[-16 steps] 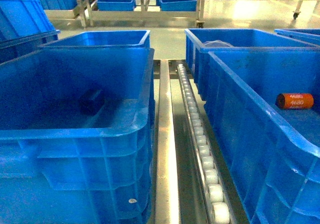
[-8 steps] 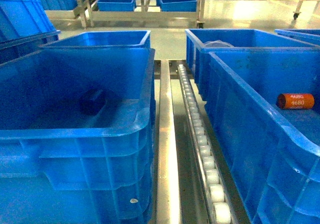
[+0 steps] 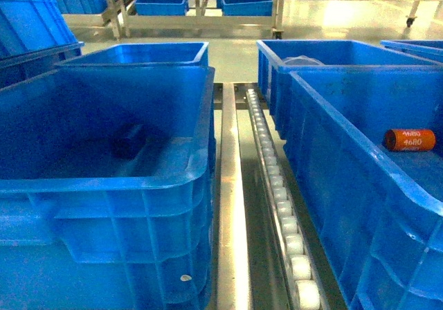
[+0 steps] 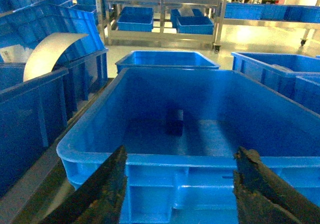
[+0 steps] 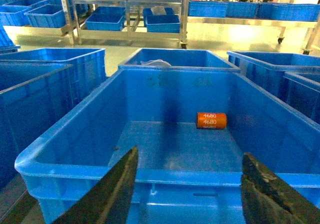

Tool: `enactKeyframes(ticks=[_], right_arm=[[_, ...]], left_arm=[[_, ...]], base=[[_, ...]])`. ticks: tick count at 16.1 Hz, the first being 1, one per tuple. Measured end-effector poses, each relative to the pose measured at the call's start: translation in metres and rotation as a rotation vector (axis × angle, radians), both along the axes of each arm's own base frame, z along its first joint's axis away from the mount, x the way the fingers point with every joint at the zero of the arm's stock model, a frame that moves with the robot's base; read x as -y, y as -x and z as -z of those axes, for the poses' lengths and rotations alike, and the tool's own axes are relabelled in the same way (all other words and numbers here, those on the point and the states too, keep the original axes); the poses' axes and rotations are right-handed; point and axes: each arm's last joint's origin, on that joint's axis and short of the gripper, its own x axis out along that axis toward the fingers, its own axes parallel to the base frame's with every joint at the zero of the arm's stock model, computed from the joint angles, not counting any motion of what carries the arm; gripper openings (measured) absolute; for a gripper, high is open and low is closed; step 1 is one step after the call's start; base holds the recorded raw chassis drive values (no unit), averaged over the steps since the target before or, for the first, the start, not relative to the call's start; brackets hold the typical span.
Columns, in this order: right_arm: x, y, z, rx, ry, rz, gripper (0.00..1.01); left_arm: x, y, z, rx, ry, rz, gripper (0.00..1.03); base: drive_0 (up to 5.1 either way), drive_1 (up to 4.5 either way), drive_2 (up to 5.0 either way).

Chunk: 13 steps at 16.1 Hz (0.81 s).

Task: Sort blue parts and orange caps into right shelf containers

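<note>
Left gripper: the left gripper [image 4: 181, 184] was seen only in its own wrist view, with the two dark fingers [image 4: 102, 194] spread wide and nothing between them.
Left gripper position: it hung in front of the near rim of the left crate [image 4: 150, 160], outside of it.
Right gripper: the right gripper [image 5: 187, 186] also stood wide, its dark fingers [image 5: 265, 191] far from each other, and it carried nothing.
Right gripper position: it was in front of the near wall of the right crate [image 5: 75, 129], not inside.
Orange cap: one orange cap [image 5: 211, 120] lay on its side on the floor of the right crate, near the far wall, with white "4680" letters on it. In the head view the same cap [image 3: 410, 140] was at the right edge.
Dark part: a dark block [image 4: 175, 122] stood on the floor of the left crate, about in the middle; its colour looked dark blue, but I could not tell it surely.
Behind: one more blue crate [image 5: 180, 59] stood behind each near crate; the one on the right held something pale [image 5: 154, 62].
Between the crates: a metal rail [image 3: 230, 206] and a roller track [image 3: 277, 192] of white rollers ran between the two rows.
Background: metal racks [image 4: 165, 14] with more blue crates stood far behind on the pale floor.
</note>
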Motion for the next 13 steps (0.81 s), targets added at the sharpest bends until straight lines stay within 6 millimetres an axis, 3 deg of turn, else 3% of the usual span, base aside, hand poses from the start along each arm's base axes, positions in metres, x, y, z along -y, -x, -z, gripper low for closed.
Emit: enactKeyframes(ticks=[4, 13], right_arm=[[0.0000, 0.0000, 0.0000, 0.000, 0.000, 0.000, 1.00], [0.0000, 0.0000, 0.0000, 0.000, 0.000, 0.000, 0.98]], left_arm=[[0.0000, 0.0000, 0.0000, 0.000, -0.001, 0.000, 1.00], [0.0000, 0.0000, 0.0000, 0.000, -0.001, 0.000, 0.98]], base=[[0.0, 0.00, 0.0], [0.0, 0.00, 0.0]])
